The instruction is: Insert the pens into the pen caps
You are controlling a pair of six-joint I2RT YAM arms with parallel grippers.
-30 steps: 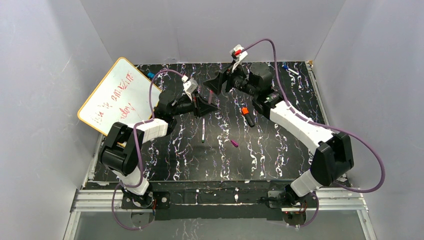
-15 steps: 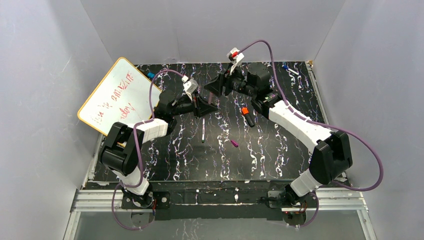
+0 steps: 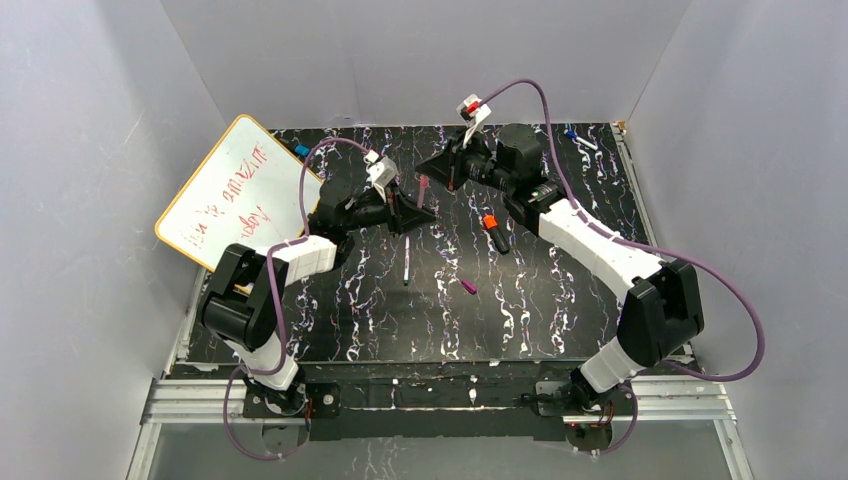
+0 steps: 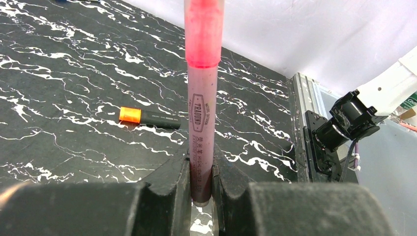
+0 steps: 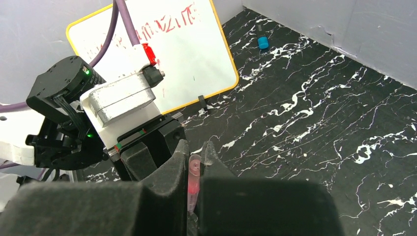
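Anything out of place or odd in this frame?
Mildly odd: left fingers and right fingers are both shut on the same pink pen, one at each end, while the magenta cap lies loose on the table, away from them.

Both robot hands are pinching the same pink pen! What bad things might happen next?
1. The left fingers and the right fingers both clamp the pink pen, one at each end. If the arms pull unevenly, it may bend or slip out.
2. The black pen lies loose on the table, close beside the right arm. A swing might knock it away.
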